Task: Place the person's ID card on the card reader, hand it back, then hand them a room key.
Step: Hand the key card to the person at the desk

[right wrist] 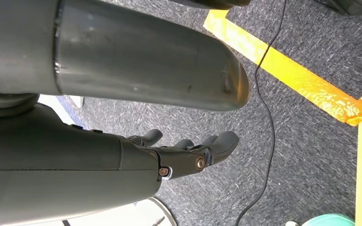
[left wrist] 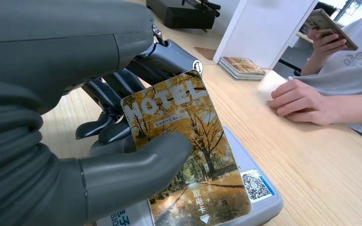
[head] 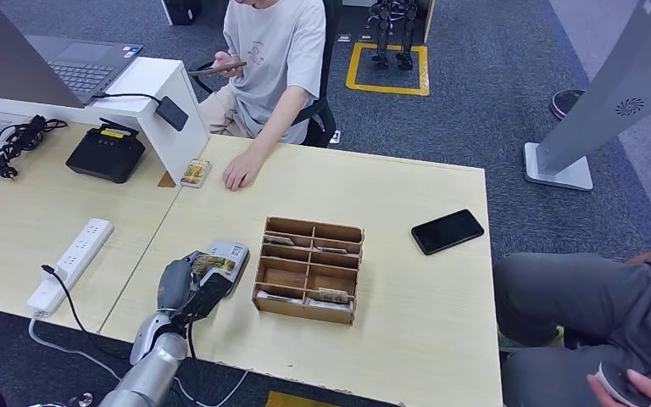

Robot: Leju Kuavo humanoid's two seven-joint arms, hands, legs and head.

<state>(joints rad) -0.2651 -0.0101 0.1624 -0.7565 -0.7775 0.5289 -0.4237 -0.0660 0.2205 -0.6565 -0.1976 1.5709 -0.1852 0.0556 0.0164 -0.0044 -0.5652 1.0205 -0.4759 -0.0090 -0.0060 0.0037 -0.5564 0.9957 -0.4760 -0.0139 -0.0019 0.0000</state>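
My left hand (head: 188, 287) pinches a yellow card printed HOTEL (left wrist: 184, 141) between thumb and fingers, holding it right over the grey card reader (head: 227, 253) near the table's front left; the card (head: 214, 264) lies on or just above the reader (left wrist: 259, 197). The person in the white shirt (head: 275, 51) sits across the table, one hand (head: 242, 170) resting on the tabletop, the other holding a phone (head: 218, 68). That resting hand (left wrist: 299, 101) is beyond the card. My right hand (right wrist: 188, 153) hangs beside my body above the carpet, fingers loosely extended and holding nothing.
A wooden divided box (head: 309, 268) with cards stands right of the reader. A small stack of cards (head: 196, 172) lies by the white stand (head: 165, 106). A black phone (head: 447, 231), a power strip (head: 72, 263) and a second person's leg (head: 576, 297) are nearby.
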